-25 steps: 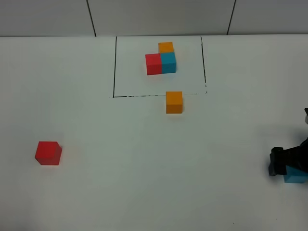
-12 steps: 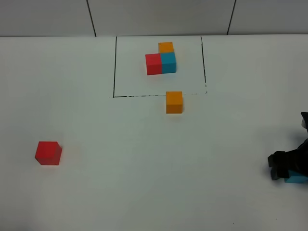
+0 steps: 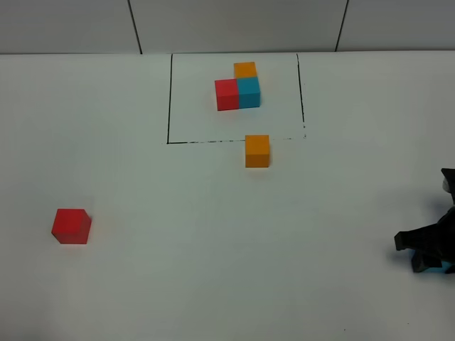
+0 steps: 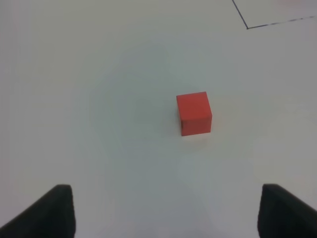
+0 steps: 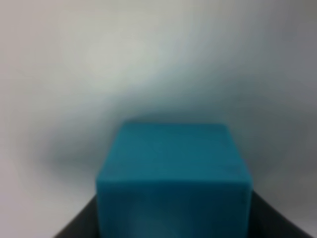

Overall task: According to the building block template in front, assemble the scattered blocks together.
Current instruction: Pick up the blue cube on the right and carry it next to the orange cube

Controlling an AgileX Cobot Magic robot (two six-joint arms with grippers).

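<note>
From the high camera: white worktop (image 3: pixel 213 284), with the building block template (image 3: pixel 239 87) at the far side inside its black frame (image 3: pixel 169 99). Loose orange cube (image 3: pixel 257 150) right on the frame's near line; loose red cube (image 3: pixel 71 226) well apart at the near left. At the right edge, right pincer (image 3: pixel 419 254) low on the worktop, clamped on the cyan-blue cube (image 3: pixel 448 268), visible only as a sliver. From the left wrist: left pincer (image 4: pixel 166 213) spread wide and empty, aimed at the red cube, well short of it. From the right wrist: blurred, but cyan-blue cube filling the view, wedged between dark fingers (image 5: pixel 79 229) on two opposite faces. Likely light, rigid and matte, so little risk of slipping or crushing. Best gripped square across two flat parallel faces, near mid-height, leaving free the sides meant to butt against the neighbours.
</note>
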